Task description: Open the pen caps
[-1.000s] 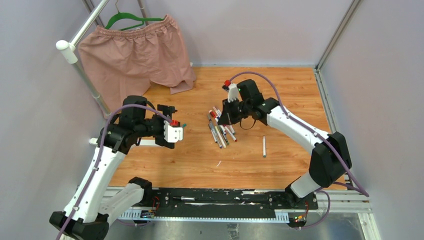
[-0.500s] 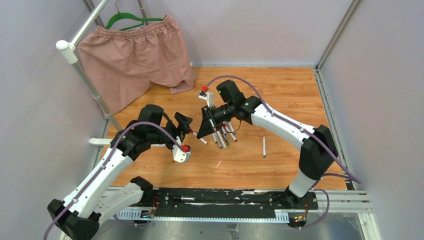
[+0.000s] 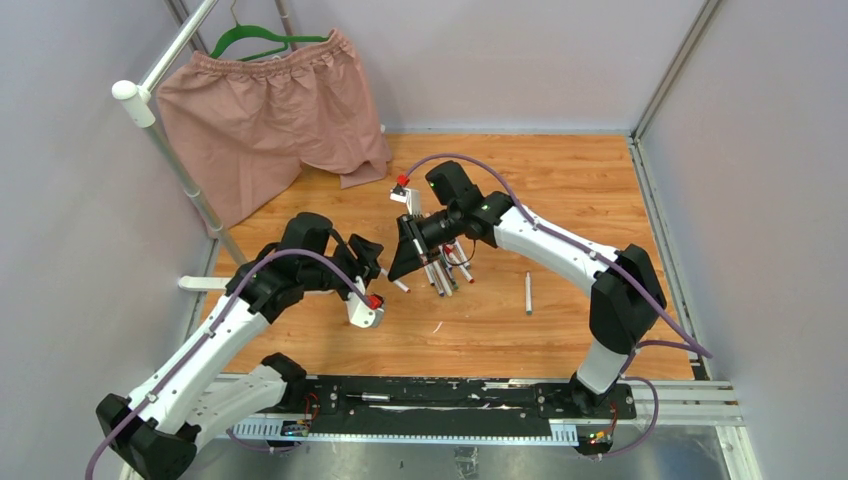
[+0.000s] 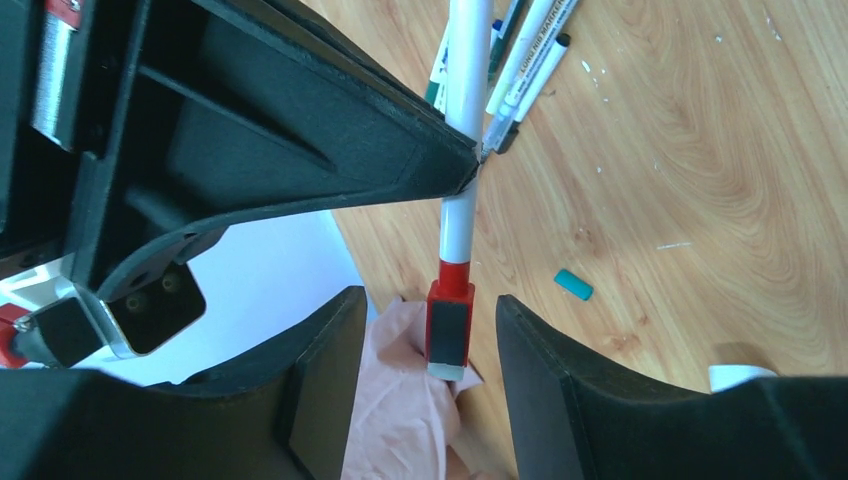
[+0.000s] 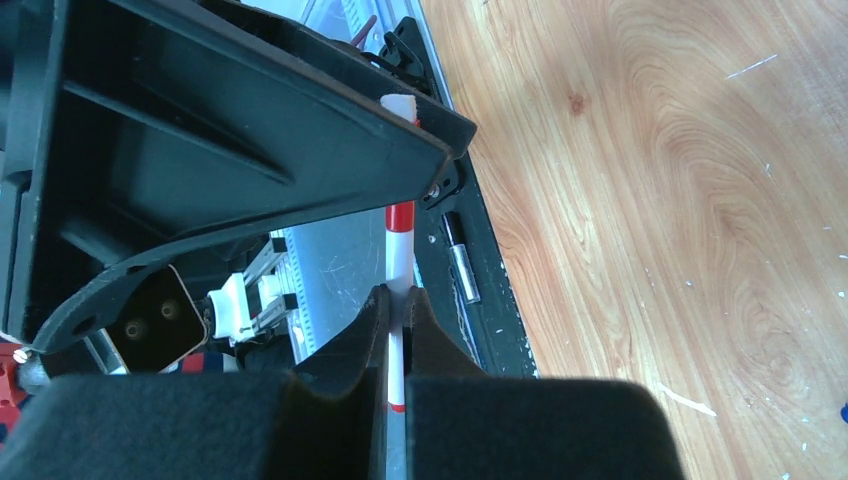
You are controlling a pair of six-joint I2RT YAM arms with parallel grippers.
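Observation:
My right gripper (image 3: 402, 262) is shut on a white pen (image 4: 462, 200) and holds it above the floor. In the right wrist view the pen (image 5: 400, 250) runs out past my closed right gripper (image 5: 397, 300). The pen's red cap (image 4: 450, 318) points at my left gripper (image 3: 372, 262). In the left wrist view the cap sits between the open fingers of the left gripper (image 4: 428, 330), touching neither. Several more pens (image 3: 442, 265) lie in a pile on the wood floor. One pen (image 3: 528, 293) lies alone to the right. A loose teal cap (image 4: 574, 284) lies on the floor.
Pink shorts (image 3: 265, 110) hang on a green hanger from a white rack pole (image 3: 170, 150) at the back left. A white bar (image 3: 195, 284) lies by the left arm. Grey walls close in the wood floor (image 3: 560, 180). A black rail (image 3: 450, 395) runs along the near edge.
The right gripper has carried the pen left and down toward the left gripper. The left gripper has swung right and turned to face it, and the red cap now sits between its fingers.

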